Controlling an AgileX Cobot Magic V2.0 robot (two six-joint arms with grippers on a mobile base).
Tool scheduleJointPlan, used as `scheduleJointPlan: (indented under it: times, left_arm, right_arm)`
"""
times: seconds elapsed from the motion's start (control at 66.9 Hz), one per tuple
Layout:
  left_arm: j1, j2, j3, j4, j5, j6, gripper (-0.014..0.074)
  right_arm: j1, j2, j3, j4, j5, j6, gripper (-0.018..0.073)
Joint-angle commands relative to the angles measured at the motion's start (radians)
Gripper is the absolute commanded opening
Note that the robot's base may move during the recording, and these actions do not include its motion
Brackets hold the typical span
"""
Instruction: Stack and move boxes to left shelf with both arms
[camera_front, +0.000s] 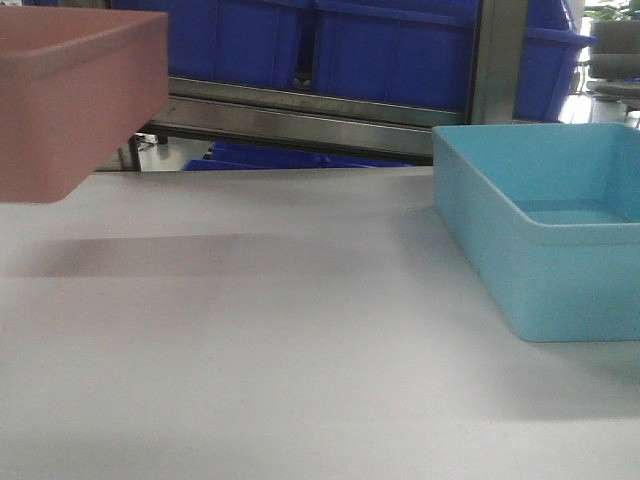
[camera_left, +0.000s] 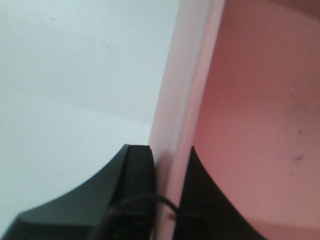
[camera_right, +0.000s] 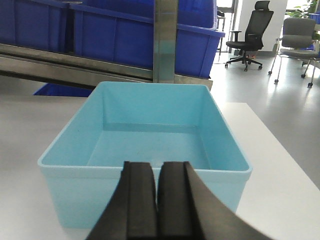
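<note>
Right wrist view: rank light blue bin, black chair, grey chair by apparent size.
1. light blue bin, closest to camera.
2. black chair and grey chair, about alike; unranked.

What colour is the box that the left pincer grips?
The box is salmon pink, clearest in the front view.

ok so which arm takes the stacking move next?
Left, most likely. The left gripper has a finger on each side of the pink bin wall, and that bin hangs above the table. The right gripper is shut and empty, just short of the blue bin near rim.
</note>
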Motion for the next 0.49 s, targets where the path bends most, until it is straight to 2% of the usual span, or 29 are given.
scheduleJointPlan:
  times: [0.0, 0.149, 0.374, 0.478]
  left_arm:
    - [-0.059, -0.091, -0.029, -0.069, -0.028, -0.123, -0.0003]
    - [-0.173, -0.122, 0.016, -0.058, -0.015, -0.25, -0.0003]
    - [-0.421, -0.156, 0.197, 0.123, -0.128, -0.47, -0.0003]
    - [-0.517, -0.158, 0.266, 0.165, -0.191, -0.552, -0.0003]
  right_arm:
    - [-0.006, -0.02, -0.018, -0.007, -0.095, -0.007, 0.0052]
    - [-0.006, -0.02, -0.018, -0.007, -0.095, -0.007, 0.0052]
    - [-0.006, -0.02, -0.018, -0.007, -0.095, -0.007, 0.0052]
    - [-0.006, -0.02, -0.018, -0.007, -0.095, -0.007, 0.0052]
